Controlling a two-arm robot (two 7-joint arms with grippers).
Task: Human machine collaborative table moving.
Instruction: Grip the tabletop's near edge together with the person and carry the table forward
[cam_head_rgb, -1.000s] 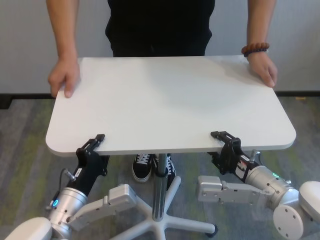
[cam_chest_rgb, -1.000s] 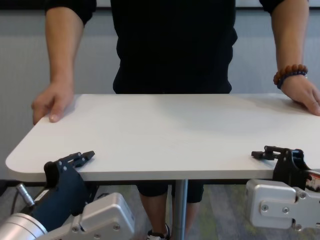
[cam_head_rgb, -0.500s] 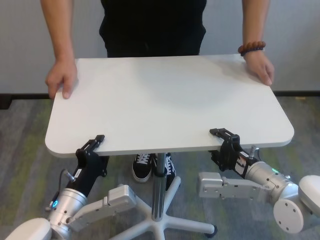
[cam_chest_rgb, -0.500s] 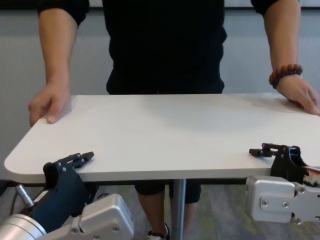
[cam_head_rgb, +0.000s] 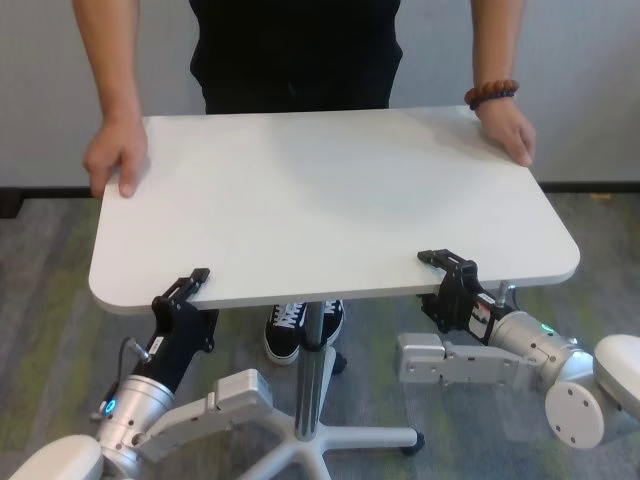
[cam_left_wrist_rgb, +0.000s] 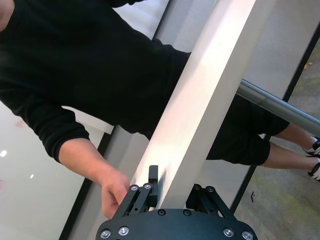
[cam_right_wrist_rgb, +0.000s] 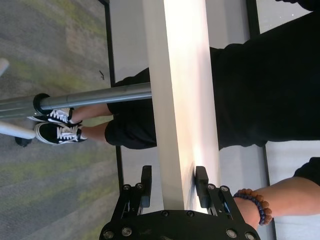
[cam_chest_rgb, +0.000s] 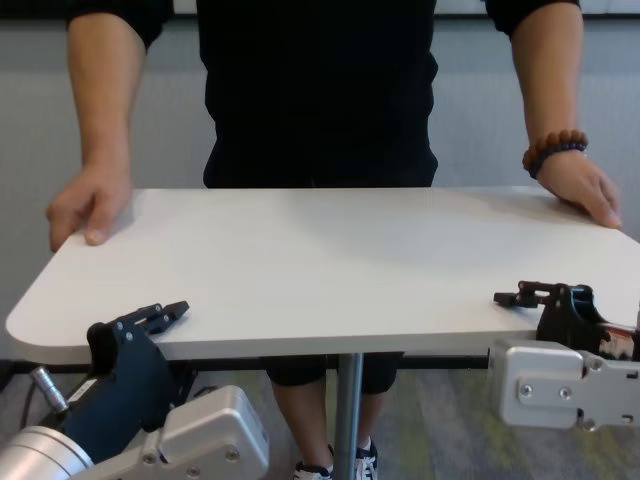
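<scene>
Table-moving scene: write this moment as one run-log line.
left gripper: clamped on table near edge | right gripper: clamped likewise | human: both hands on far corners

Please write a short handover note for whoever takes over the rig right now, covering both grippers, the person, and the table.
Left gripper: shut on the table's near edge, toward its left corner.
Right gripper: shut on the same near edge, toward the right corner.
The human stands at the far edge, one hand on each far corner, the other hand wearing a bead bracelet.
The pole and wheeled base sit on the carpet.
Done: both sides have hold. Left: the carry itself; no destination is visible.
</scene>
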